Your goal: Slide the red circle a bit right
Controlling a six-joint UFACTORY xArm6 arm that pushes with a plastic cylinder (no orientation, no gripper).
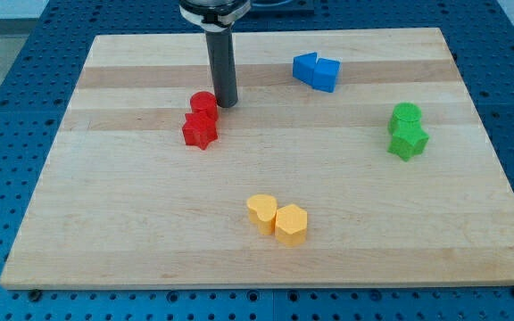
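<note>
Where my tip (227, 104) stands, red circle (203, 104) adjoining

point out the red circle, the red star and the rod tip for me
red circle (203, 102), camera view, on its round top face
red star (200, 130), camera view, on its top face, just below the circle
my tip (227, 104), camera view, at the rod's very bottom end, just right of the red circle

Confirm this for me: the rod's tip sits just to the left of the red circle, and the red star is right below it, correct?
Not quite. My tip sits just to the right of the red circle, not its left, as the camera view shows. The red star is indeed right below the circle.
</note>
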